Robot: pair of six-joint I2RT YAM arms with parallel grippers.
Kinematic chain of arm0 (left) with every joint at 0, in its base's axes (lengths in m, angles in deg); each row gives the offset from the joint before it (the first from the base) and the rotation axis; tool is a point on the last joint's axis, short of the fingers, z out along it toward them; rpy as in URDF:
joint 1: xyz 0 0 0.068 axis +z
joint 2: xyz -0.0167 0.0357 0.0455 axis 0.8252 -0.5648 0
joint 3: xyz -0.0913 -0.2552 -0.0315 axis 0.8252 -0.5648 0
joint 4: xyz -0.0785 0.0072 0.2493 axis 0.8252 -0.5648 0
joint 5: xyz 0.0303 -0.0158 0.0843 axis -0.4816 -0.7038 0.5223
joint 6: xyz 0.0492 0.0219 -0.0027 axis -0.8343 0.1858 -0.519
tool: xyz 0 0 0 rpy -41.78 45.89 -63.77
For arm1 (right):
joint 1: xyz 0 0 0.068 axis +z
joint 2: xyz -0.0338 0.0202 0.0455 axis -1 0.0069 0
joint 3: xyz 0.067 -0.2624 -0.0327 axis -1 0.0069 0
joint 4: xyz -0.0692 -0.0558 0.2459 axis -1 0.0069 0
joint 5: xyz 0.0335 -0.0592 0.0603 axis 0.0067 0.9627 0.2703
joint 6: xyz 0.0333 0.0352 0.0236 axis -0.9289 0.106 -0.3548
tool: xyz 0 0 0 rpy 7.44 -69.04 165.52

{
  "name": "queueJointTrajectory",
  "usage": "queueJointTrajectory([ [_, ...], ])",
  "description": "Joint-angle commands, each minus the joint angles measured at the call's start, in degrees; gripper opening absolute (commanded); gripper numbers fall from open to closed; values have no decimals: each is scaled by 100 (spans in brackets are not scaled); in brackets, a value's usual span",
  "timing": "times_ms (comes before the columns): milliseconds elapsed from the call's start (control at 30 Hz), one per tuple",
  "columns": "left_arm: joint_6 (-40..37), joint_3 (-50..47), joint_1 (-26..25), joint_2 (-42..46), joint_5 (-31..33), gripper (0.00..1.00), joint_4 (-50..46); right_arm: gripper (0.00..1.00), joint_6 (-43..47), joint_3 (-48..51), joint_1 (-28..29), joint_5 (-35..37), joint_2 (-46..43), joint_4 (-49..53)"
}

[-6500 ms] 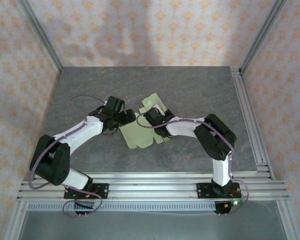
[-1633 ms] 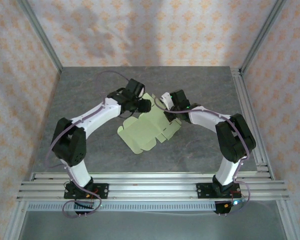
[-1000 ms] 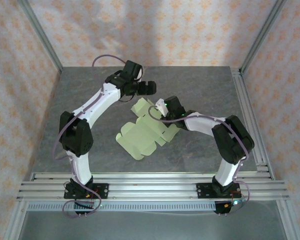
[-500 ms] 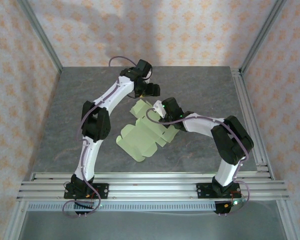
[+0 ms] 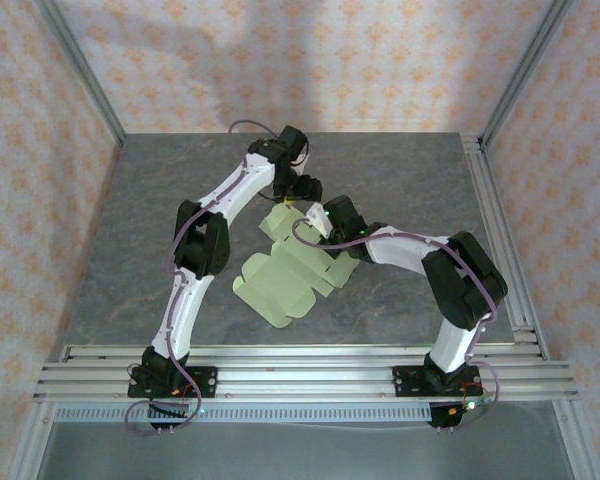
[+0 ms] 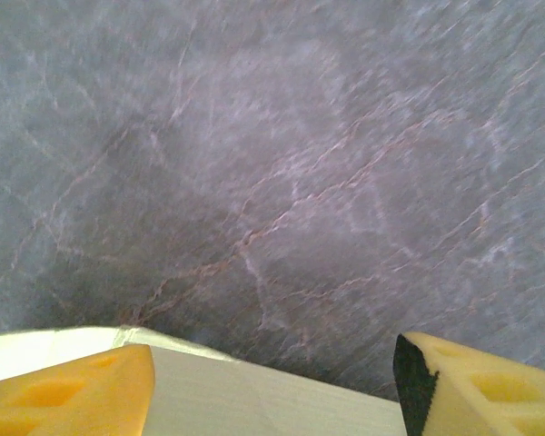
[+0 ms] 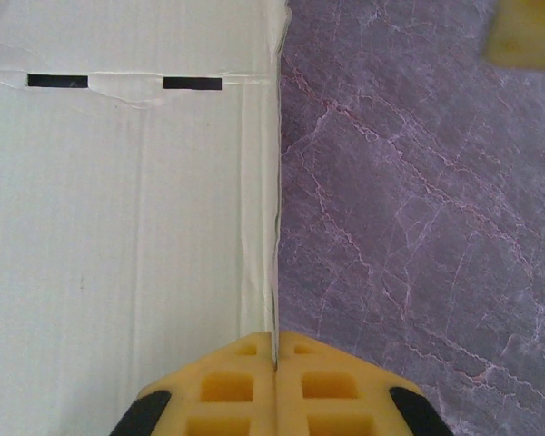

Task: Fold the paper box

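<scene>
The paper box (image 5: 280, 275) is a pale green die-cut sheet lying mostly flat mid-table, with its far-right flap raised. My right gripper (image 5: 326, 224) is shut on that flap. In the right wrist view its yellow fingertips (image 7: 275, 352) pinch the thin upright edge of the card (image 7: 118, 227). My left gripper (image 5: 305, 194) hovers at the sheet's far edge. In the left wrist view it (image 6: 272, 381) stands open, and the paper box's edge (image 6: 254, 400) lies between the two yellow fingers (image 6: 68, 395) without being pinched.
The grey marble table (image 5: 160, 200) has aluminium rails along its near edge (image 5: 300, 365) and its right side (image 5: 495, 230). Patterned walls close in the back and sides. One left finger (image 7: 527, 32) shows at the top right of the right wrist view.
My left arm has swung right and farther back, bringing its gripper to the sheet's far flap with its jaws narrowing. The right gripper stays shut on the flap and has hardly moved.
</scene>
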Motion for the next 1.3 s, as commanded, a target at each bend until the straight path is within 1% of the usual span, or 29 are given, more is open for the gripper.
queueJointTrajectory([
  [0,64,-179,17,337,23,68,-310,0,56,-133,31,65,-104,178],
  [233,259,-512,-105,553,107,64,-302,0,62,-150,29,94,-104,143],
  [333,561,-651,-149,677,154,59,-195,0,77,-176,29,95,-83,146],
  [433,913,-704,-237,727,362,54,-130,0,88,-202,34,81,-60,150],
  [500,1141,-766,-268,733,337,51,-51,0,101,-211,29,78,-45,147],
  [600,1483,-888,-298,722,241,50,53,0,115,-206,29,109,-34,145],
  [667,1561,-969,-312,711,238,50,90,0,123,-195,33,123,-27,125],
  [833,1582,-1134,-322,680,228,50,168,0,150,-168,30,121,22,76],
  [1133,1575,-1122,-370,697,103,50,149,0,141,-194,18,111,108,13],
  [1233,1284,-997,-365,696,479,54,3,0,150,-194,20,66,104,-28],
  [1267,1046,-986,-346,694,545,55,21,0,149,-186,20,30,98,-25],
])
